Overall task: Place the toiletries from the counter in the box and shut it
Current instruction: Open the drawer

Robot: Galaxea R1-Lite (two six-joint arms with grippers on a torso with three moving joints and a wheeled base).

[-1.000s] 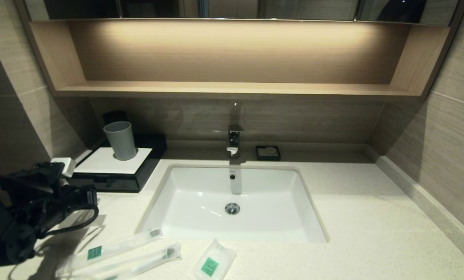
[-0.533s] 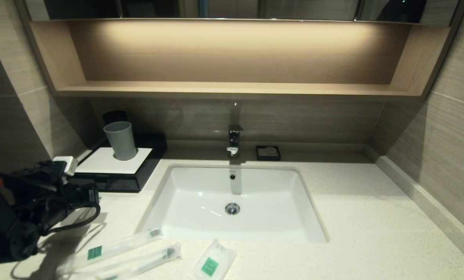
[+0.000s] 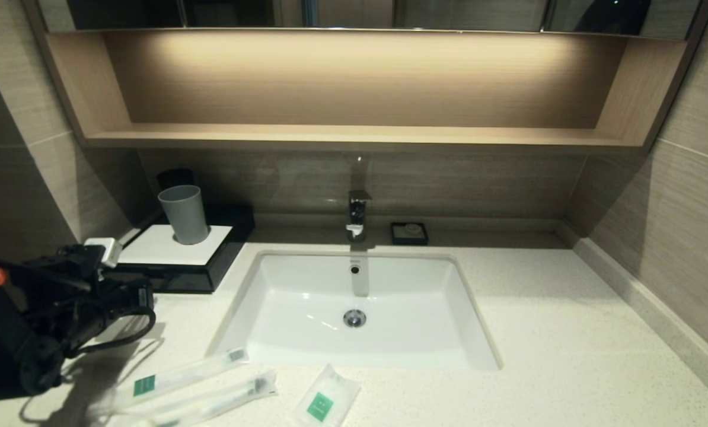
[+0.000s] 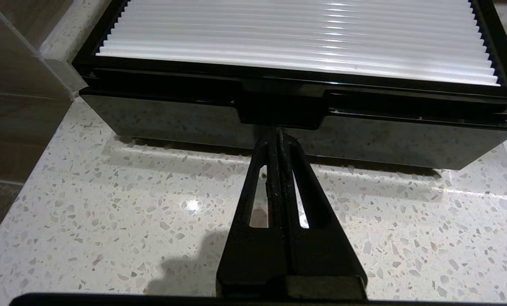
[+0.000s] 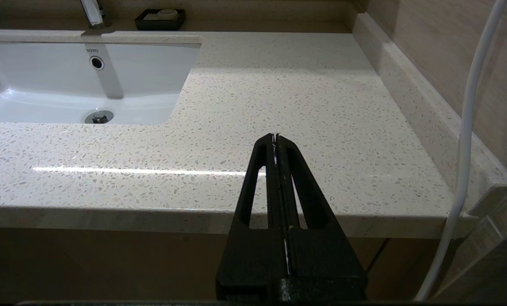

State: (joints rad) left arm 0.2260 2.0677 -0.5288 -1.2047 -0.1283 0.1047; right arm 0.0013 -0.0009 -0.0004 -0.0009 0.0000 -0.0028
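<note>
Two clear toothbrush packets [image 3: 182,373] [image 3: 211,400] and a white sachet [image 3: 324,400], each with a green label, lie on the counter [image 3: 538,332] by its front edge, in front of the sink. The black box [image 3: 182,279] with its white top panel [image 4: 296,38] stands at the back left. My left gripper [image 4: 277,132] is shut and empty, low over the counter [image 4: 109,204]. Its tips are at the drawer front [image 4: 173,123], just under the centre notch. In the head view the left gripper [image 3: 145,295] points at the box. My right gripper [image 5: 275,138] is shut and empty.
A grey cup [image 3: 184,213] stands on the box top. The white sink [image 3: 354,344] fills the middle, with a faucet [image 3: 358,213] and a small black soap dish [image 3: 409,233] behind it. A wooden shelf [image 3: 354,135] hangs above. The right gripper hovers at the counter's front edge [image 5: 109,216].
My left arm has crept a little forward and to the right, toward the box front. The toiletries have not moved.
</note>
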